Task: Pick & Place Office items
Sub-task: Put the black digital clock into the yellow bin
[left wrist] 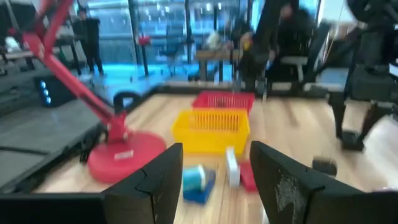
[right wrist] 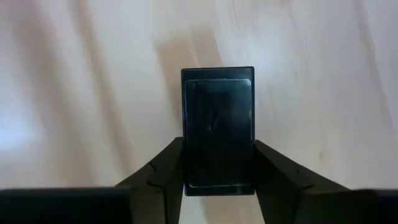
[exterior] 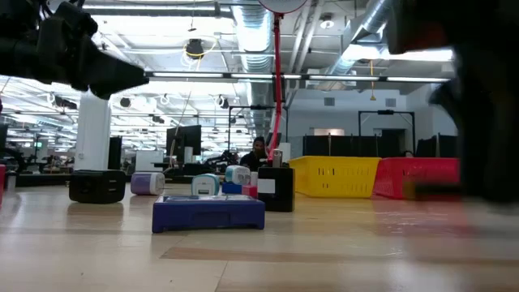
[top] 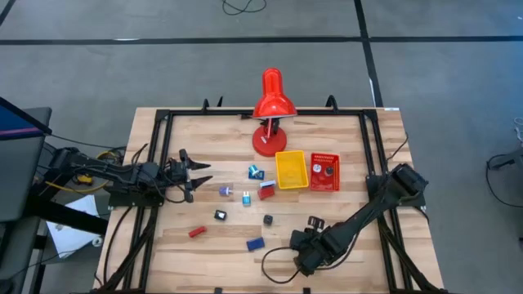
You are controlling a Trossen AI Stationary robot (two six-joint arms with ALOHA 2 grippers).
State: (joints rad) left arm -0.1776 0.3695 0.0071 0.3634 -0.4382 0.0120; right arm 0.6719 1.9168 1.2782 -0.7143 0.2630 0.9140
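- Location type: open-plan robotics lab or industrial office hall.
- Work surface: wooden butcher-block desk (top: 212, 245) fitted with a black metal frame (top: 159, 118), standing on a smooth grey floor.
- Ceiling: exposed silver ducts (exterior: 251, 32) and pipes, with long rows of strip lighting.
- Background: monitors (exterior: 190, 139), desks and a white column (exterior: 92, 134) beyond the desk; a person (exterior: 258, 152) is seated far back.
- Fixtures: loose cabling (top: 282, 265) trails across the desk; a red desk lamp (top: 270, 110) stands at the far edge.
- Glass partitions (left wrist: 168, 25) are visible in the left wrist view.
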